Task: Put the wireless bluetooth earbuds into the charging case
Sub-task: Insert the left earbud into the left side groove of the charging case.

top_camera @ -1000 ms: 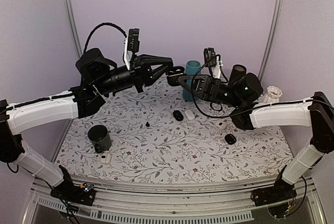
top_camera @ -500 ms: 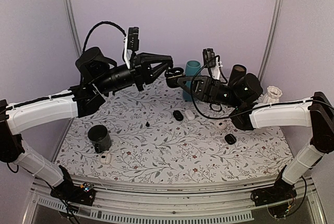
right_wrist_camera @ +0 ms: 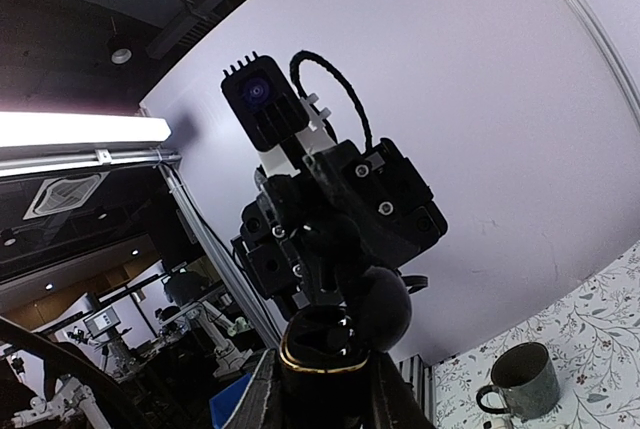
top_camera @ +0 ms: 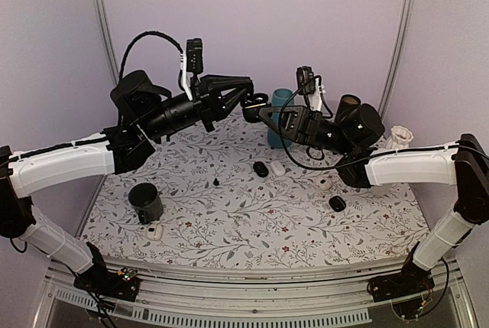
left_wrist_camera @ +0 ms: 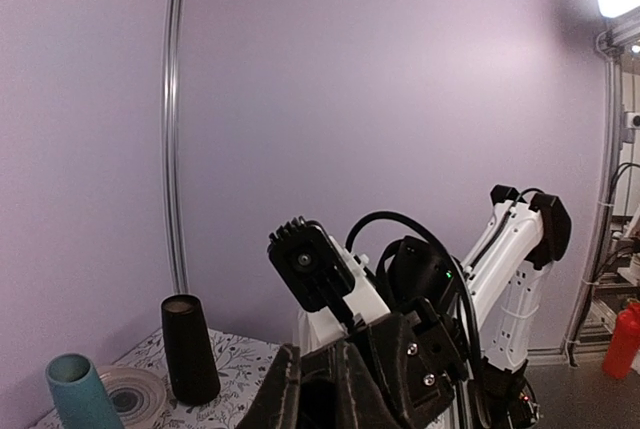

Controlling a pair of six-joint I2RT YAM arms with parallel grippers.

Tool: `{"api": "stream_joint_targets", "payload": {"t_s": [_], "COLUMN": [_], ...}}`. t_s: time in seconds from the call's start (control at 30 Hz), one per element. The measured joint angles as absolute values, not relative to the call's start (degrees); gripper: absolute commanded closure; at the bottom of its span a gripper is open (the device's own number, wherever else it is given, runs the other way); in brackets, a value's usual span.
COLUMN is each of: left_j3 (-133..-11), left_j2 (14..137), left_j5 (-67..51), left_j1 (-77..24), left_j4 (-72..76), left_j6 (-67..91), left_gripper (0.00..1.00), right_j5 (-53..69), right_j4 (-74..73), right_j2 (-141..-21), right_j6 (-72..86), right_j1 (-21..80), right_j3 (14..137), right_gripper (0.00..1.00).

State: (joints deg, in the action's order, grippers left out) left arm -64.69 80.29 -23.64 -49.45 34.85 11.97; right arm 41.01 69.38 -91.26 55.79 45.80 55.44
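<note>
High over the table [top_camera: 229,225], the top camera finds your clenched left gripper [top_camera: 246,100] tip-to-tip with the charging case [top_camera: 258,101] at its 3 o'clock, grasped by the right gripper [top_camera: 261,112]. One earbud [top_camera: 216,182] lies below at 6 o'clock. The left wrist camera hides the case. The right wrist camera shows it open, with the left gripper at 12 o'clock; you cannot tell whether that gripper carries an earbud.

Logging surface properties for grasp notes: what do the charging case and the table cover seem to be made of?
The charging case: likely hard plastic, glossy black; smooth shell with faint highlights. Its gold-coloured rim could be metal or paint. The table cover: probably printed cloth or vinyl, matt; floral pattern without glare. Which of the two is unclear.
</note>
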Motion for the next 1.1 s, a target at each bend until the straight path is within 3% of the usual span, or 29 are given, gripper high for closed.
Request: {"api": "stream_joint_targets", "payload": {"t_s": [1.1], "left_j3": [-63.9], "left_j2": [79.6], "left_j5": [-22.2], "left_j1": [-49.9], "left_j4": [34.8], "left_j6": [10.0], "left_gripper": [0.89], "right_j5": [38.9], "right_j4": [69.0], "right_j2": [-91.9], "right_j6": [57.6], "right_j1": [45.5], "right_j3": [56.1], "right_gripper": [0.97]}}
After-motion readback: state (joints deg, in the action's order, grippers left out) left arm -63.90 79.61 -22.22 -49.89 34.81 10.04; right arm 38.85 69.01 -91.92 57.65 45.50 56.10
